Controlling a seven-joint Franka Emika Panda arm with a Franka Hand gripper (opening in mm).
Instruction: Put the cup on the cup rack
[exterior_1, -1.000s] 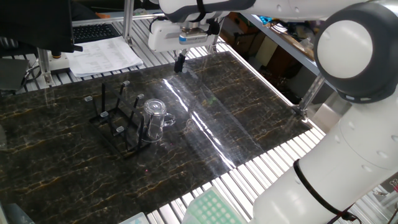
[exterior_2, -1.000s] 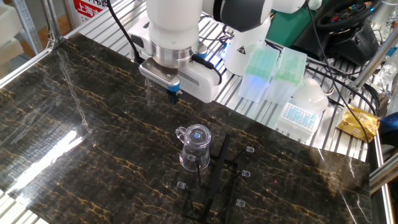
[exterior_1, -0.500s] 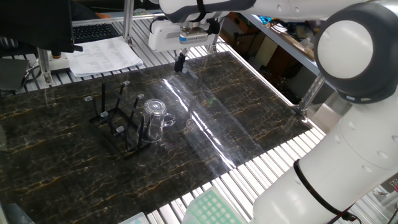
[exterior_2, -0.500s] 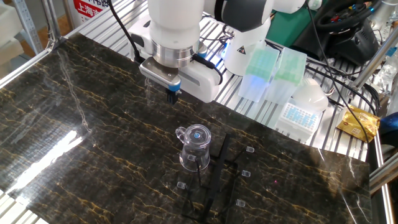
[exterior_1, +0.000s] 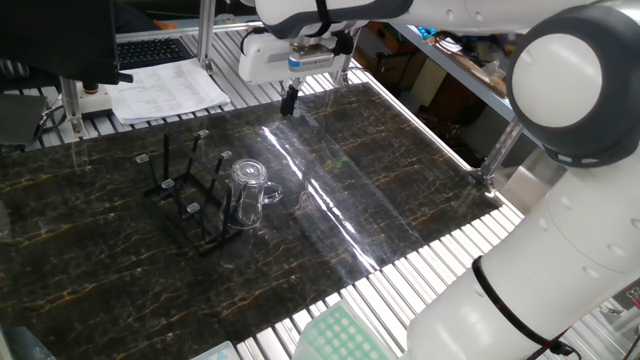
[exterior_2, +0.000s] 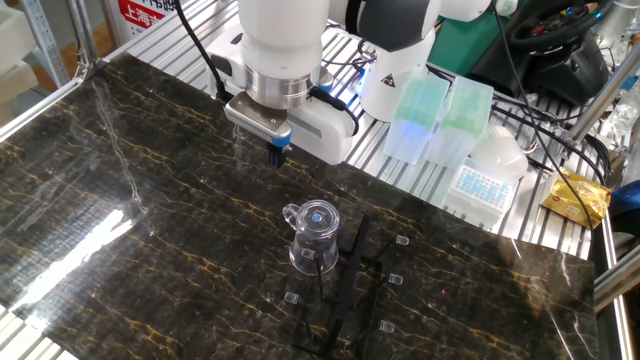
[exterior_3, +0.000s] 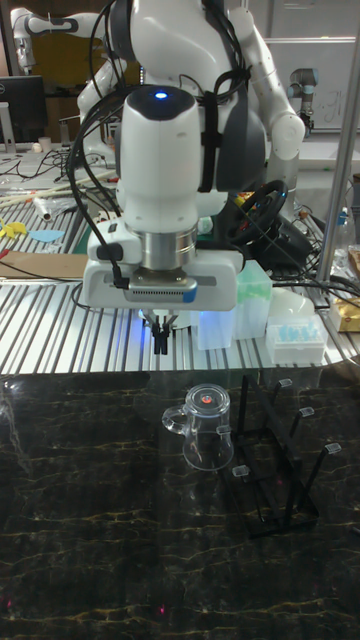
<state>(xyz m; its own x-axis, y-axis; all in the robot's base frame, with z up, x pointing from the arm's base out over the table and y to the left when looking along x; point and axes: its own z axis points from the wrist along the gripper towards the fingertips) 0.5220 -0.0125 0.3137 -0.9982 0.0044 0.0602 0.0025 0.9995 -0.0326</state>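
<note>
The cup (exterior_1: 248, 192) is a clear glass mug that stands mouth-down at the near side of the cup rack (exterior_1: 185, 195), its handle pointing away from the rack. Whether it sits over a peg I cannot tell. From the opposite side, the cup (exterior_2: 314, 236) touches the black wire cup rack (exterior_2: 352, 280); the tall view shows the cup (exterior_3: 204, 427) left of the cup rack (exterior_3: 280, 460). My gripper (exterior_1: 289, 102) hangs above the table, apart from the cup and toward the table's far edge. Its fingers are together, holding nothing, as also shown for the gripper (exterior_2: 278, 153) and the gripper (exterior_3: 160, 338).
Papers (exterior_1: 165, 90) and a keyboard lie beyond the table's far edge. Pipette tip boxes (exterior_2: 440, 120) and a white dome-lidded container (exterior_2: 497, 152) stand on the slatted bench beside the robot base. A metal post (exterior_1: 497, 150) rises at the table's right corner.
</note>
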